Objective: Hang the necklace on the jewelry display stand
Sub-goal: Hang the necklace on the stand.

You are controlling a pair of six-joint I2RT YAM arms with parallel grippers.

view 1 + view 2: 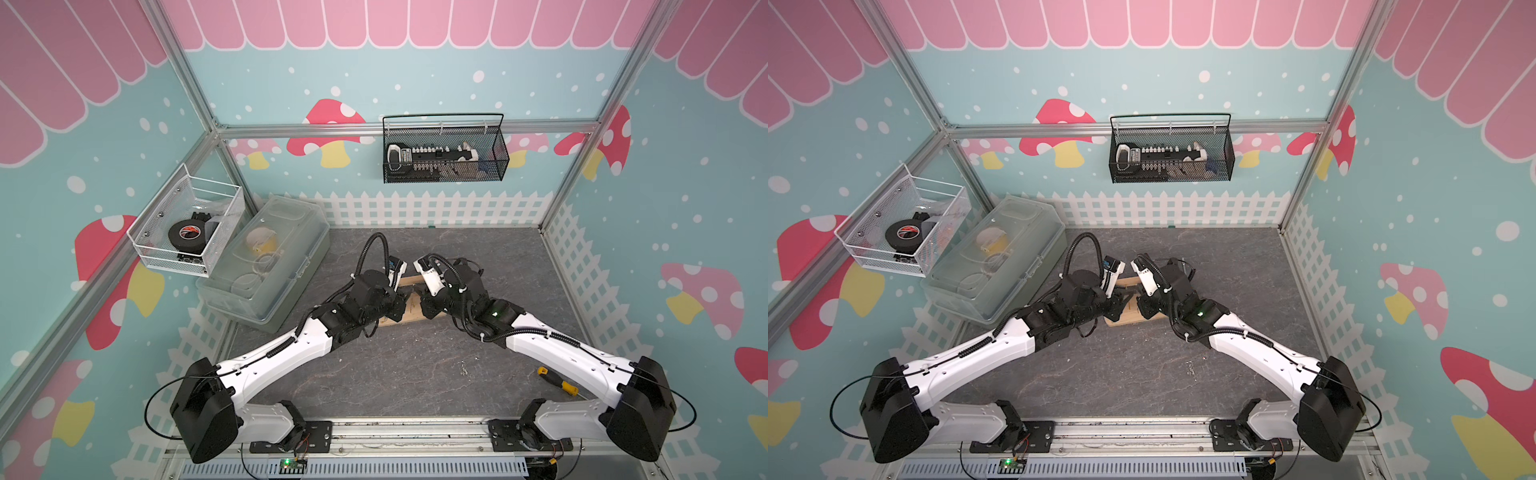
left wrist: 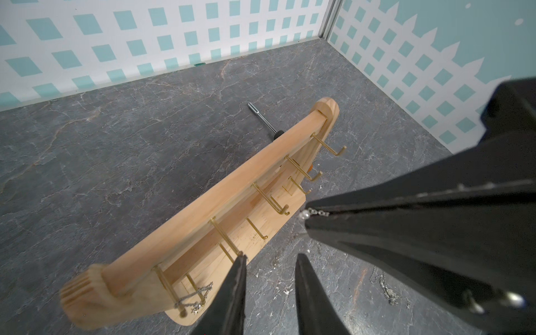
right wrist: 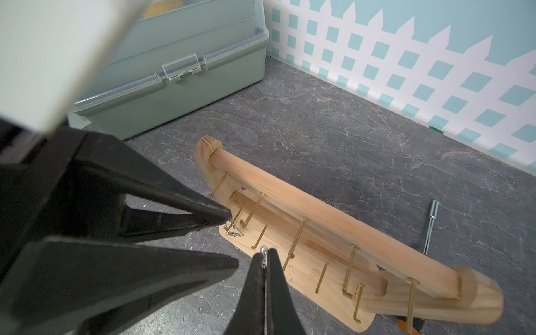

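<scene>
The light-wood jewelry display stand [image 2: 220, 197] [image 3: 333, 232] stands mid-table; in both top views the two wrists cover most of it [image 1: 409, 309] [image 1: 1128, 309]. The necklace, a thin silver chain, loops over the pegs at one end [image 2: 193, 298] [image 3: 233, 229]. Another stretch, carrying a pearl bead [image 3: 264, 249], is clamped in my right gripper [image 3: 265, 252] just in front of the pegs. More chain lies on the table [image 2: 387, 290]. My left gripper [image 2: 271, 256] is open beside the draped end, with bare table between its fingers.
A clear lidded box [image 1: 266, 266] [image 3: 174, 72] sits at the back left of the table. A metal socket bit [image 2: 261, 116] lies behind the stand. A yellow-and-black screwdriver [image 1: 559, 381] lies near the right arm. Mesh baskets [image 1: 187, 228] [image 1: 444, 153] hang on the walls.
</scene>
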